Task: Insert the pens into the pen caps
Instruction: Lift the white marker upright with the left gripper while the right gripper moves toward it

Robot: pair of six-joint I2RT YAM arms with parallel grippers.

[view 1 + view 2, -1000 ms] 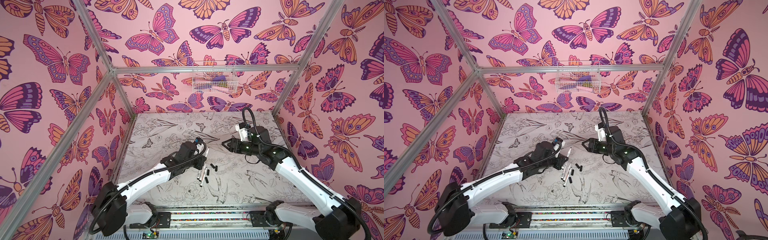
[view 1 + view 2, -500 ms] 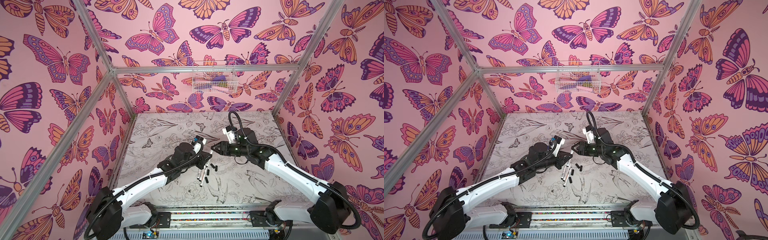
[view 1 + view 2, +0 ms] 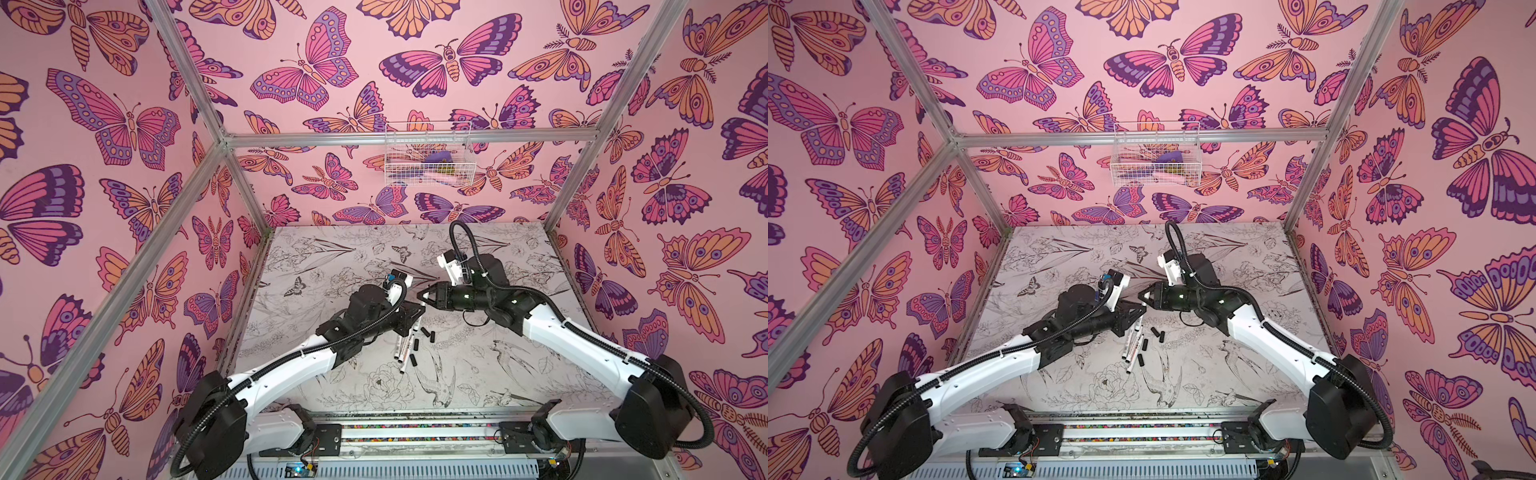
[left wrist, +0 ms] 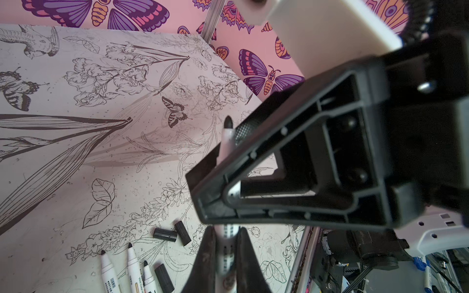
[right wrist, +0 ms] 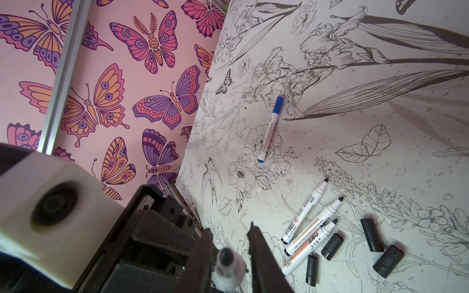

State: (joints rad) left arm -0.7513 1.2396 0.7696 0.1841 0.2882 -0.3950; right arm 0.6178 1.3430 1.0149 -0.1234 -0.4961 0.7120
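One pen (image 4: 226, 142), two takers: left gripper (image 4: 224, 234) clamps its barrel; right gripper (image 5: 229, 229) straddles the tip, whether pinching I can't tell. A mistimed release would drop it.

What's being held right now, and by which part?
The left hand holds an uncapped pen by its printed barrel. The pen's dark tip sits between the right hand's fingers; whether they grip it cannot be told.
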